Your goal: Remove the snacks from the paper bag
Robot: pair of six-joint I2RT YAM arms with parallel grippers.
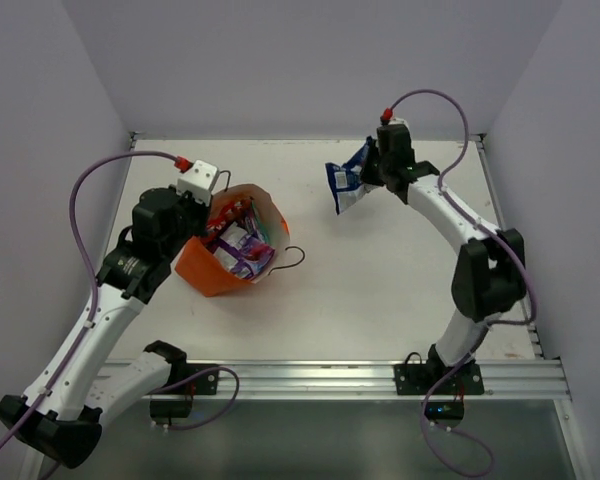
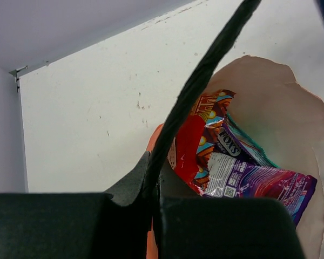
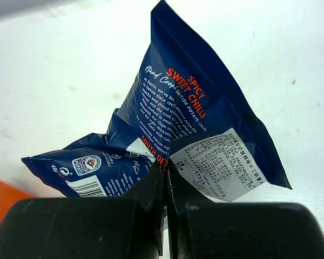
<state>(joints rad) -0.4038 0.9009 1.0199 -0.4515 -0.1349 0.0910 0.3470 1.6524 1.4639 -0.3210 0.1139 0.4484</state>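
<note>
Right fingers (image 3: pixel 97 226) pinching blue packet (image 3: pixel 189 108), "Spicy Sweet Chilli", left fingers (image 2: pixel 54 226) clamping paper bag (image 2: pixel 291 108) handle (image 2: pixel 205 70)

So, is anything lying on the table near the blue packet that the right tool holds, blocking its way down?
Nothing visible does. The table around the blue packet in the right tool is bare; the bag sits far off, by the left arm.

The mouth of the paper bag (image 1: pixel 215 275) faces up, crowded with packets (image 1: pixel 238 245). The left pincer (image 2: pixel 155 186) clamps its left handle, a black cord (image 2: pixel 205 70) crossing the opening. Right of the bag the bench (image 1: pixel 380 300) lies open, past a handle loop (image 1: pixel 294 259), up to the blue packet (image 1: pixel 346 182) in the right pincer (image 1: pixel 372 172).
</note>
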